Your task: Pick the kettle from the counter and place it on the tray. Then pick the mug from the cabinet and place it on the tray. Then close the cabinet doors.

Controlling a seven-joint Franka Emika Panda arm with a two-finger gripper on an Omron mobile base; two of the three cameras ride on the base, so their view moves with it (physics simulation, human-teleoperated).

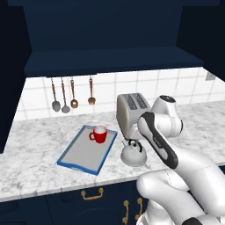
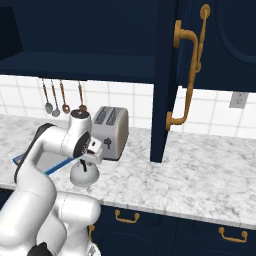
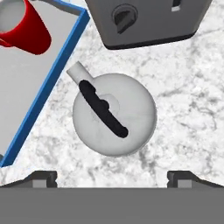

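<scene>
1. Marbled white-and-grey stone forms the surface (image 1: 39, 171), under white wall tiles and a navy cabinet (image 1: 105, 26) whose door (image 2: 172, 75) stands open.
2. The kettle (image 3: 114, 114) sits on the surface, centred ahead of the fingers (image 3: 43, 178), which are spread wide and hold nothing.
3. In the hand view its black handle runs diagonally, spout aimed toward the tray (image 3: 57, 65) beside it.
4. The red mug (image 1: 99, 134) stands on the tray; a toaster (image 3: 144, 19) lies beyond the kettle.
</scene>
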